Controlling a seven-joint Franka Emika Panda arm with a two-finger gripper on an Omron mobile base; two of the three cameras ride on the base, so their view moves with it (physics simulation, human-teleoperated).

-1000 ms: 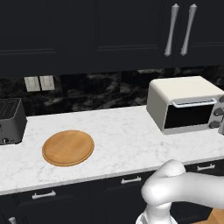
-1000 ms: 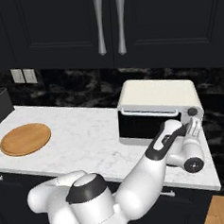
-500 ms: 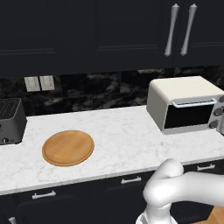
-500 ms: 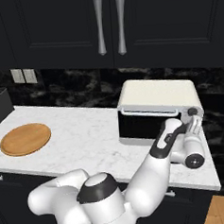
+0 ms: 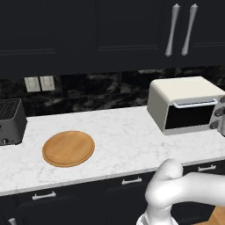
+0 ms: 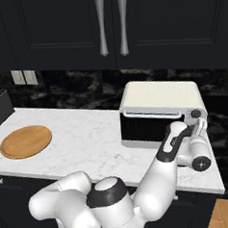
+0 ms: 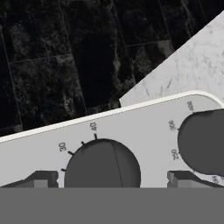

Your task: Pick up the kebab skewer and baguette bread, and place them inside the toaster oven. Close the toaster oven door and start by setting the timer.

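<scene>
Right base view: toaster oven point(image 6: 159, 108) at centre right on the white marble bench point(image 6: 88, 137), toaster oven door point(image 6: 146, 128) shut against its front. End effector point(image 6: 200, 128) at the oven's right-hand control side, at right of frame, jaws spread wide, nothing held. Hand view: fingertips point(image 7: 41, 179) low in frame flanking a dark numbered knob point(image 7: 103, 164); second knob point(image 7: 203, 142) at right edge. Left base view: round wooden board point(image 5: 68, 148) at lower left, dark slot toaster point(image 5: 11, 121) at far left.
</scene>
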